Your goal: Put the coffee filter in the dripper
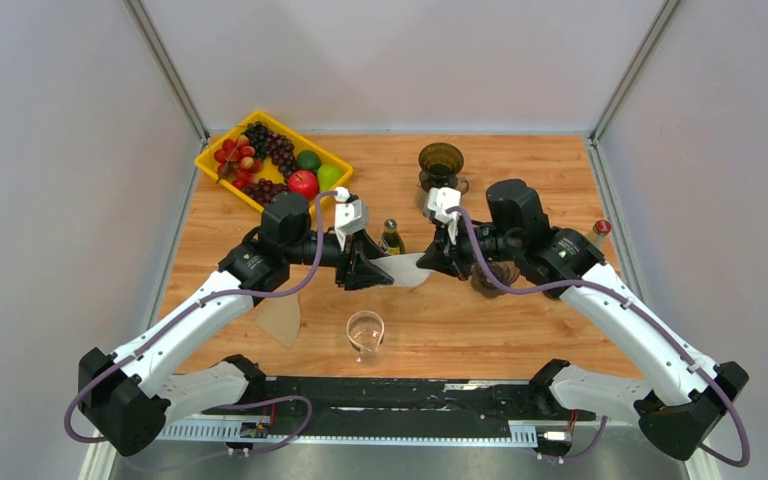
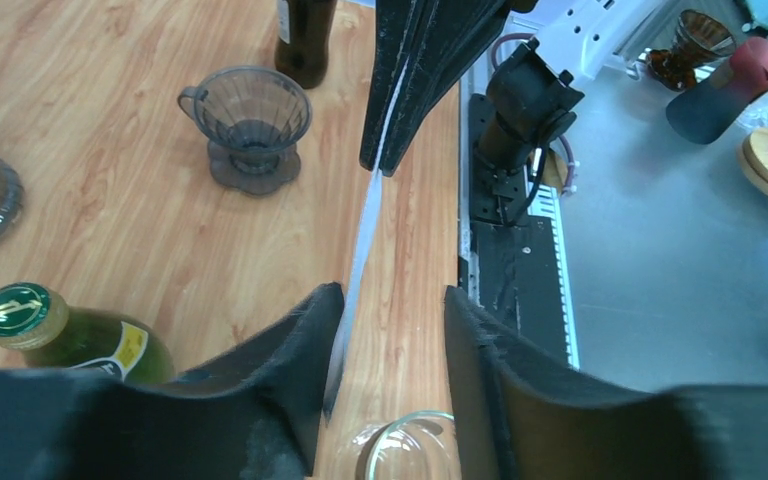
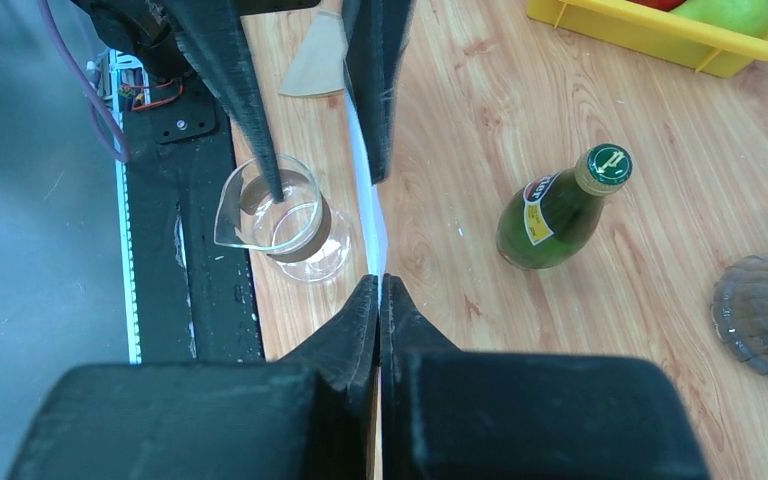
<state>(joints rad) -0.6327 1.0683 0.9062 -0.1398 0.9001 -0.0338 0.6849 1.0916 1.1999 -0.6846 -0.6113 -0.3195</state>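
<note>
Closest in, the glass beaker (image 1: 365, 333) sits just below the hands. Above it, the right hand (image 3: 378, 285) is clamped tight on the white coffee filter (image 1: 407, 270). The left hand (image 2: 390, 300) is open, fingers straddling the filter's other edge. The grey dripper (image 2: 245, 125) sits just beside the right hand, and the green bottle (image 1: 392, 237) stands behind the left hand.

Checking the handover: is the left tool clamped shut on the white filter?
No, the left tool holds its fingers apart, with the white filter edge-on in the gap.

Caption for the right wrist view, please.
Right gripper pinches the white coffee filter edge-on; left gripper straddles its far end.
</note>
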